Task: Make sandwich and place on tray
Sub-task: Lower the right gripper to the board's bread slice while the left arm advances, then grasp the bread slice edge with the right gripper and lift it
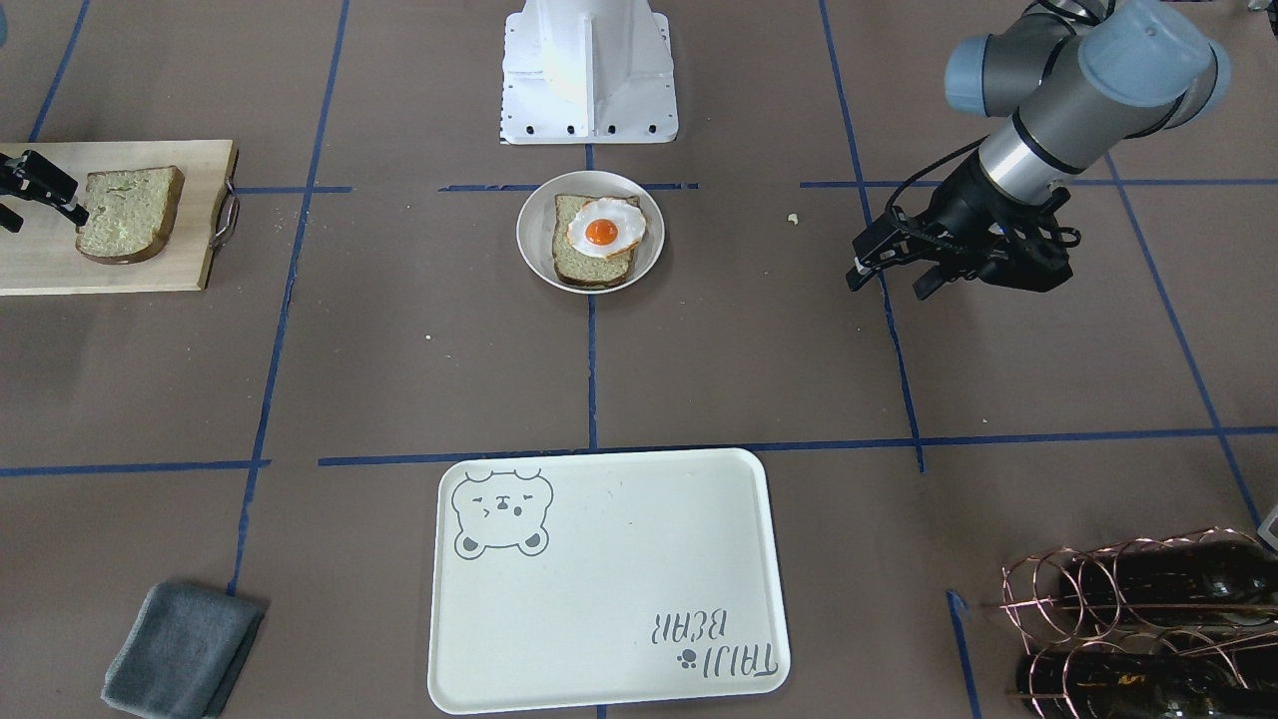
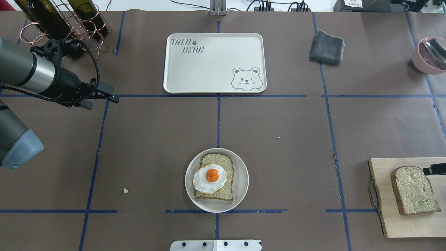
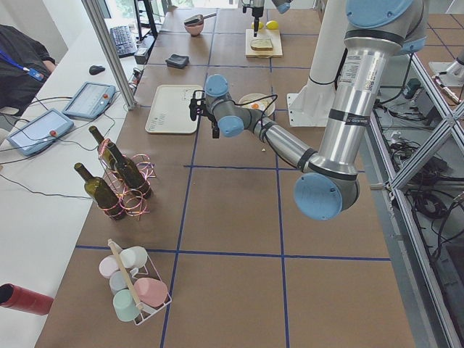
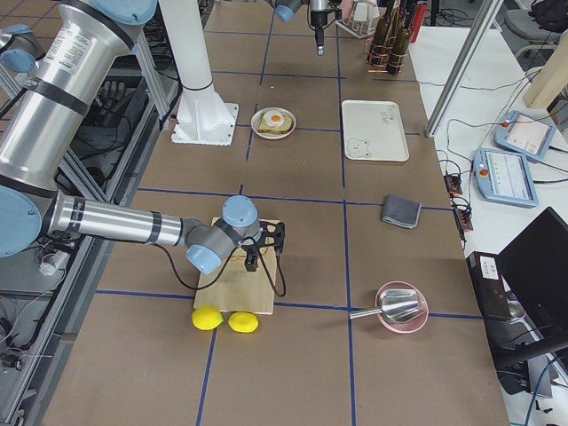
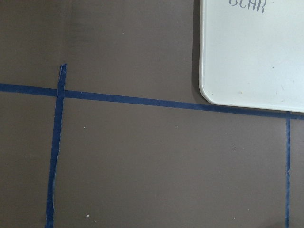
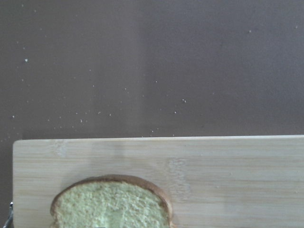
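One bread slice (image 1: 584,262) lies on a small round white plate (image 1: 534,240) mid-table, with the fried egg (image 1: 604,230) on top; they also show in the overhead view (image 2: 210,177). The second slice (image 1: 130,213) lies on a wooden board (image 1: 60,265), also seen in the right wrist view (image 6: 111,202). My right gripper (image 1: 40,205) is open and empty, just above and beside that slice. The cream bear tray (image 1: 604,579) lies empty at the table's far side. My left gripper (image 1: 887,285) is open and empty, hovering over bare table near the tray's corner (image 5: 213,90).
A folded grey cloth (image 2: 327,47) lies right of the tray. A copper wire rack with wine bottles (image 2: 59,21) stands behind my left arm. A pink bowl with a spoon (image 2: 430,55) is at the far right. Two lemons (image 4: 222,319) lie by the board.
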You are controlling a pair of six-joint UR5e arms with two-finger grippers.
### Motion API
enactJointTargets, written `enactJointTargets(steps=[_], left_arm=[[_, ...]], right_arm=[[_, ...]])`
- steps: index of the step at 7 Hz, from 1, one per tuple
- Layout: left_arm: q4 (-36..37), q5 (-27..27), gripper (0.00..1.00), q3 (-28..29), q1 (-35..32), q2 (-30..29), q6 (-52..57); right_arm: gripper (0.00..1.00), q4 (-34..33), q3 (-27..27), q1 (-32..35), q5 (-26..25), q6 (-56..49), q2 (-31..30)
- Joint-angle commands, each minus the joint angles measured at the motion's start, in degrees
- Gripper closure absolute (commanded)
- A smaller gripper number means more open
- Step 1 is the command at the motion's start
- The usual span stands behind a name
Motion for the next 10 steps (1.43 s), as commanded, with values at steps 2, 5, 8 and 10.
enactJointTargets(steps=[2,5,8,10], left_arm=[[0.0,0.9,0.00,0.2,0.7,-0.7,-0.6],[0.0,0.9,0.00,0.1,0.7,-0.7,-0.6],[0.0,1.0,0.00,0.1,0.8,-0.6,-0.6],[0.0,1.0,0.00,0.1,0.8,-0.6,-0.6]], right_arm=[[0.23,1.0,-0.1,-3.6,-0.4,0.2,-1.5],[0.33,1.0,-0.1,-5.7,-0.5,0.2,-1.8],[0.68,1.1,-0.1,-6.2,-0.7,0.2,-1.7],[1.00,2.3,-0.1,-6.4,-0.6,-0.4,-1.7]])
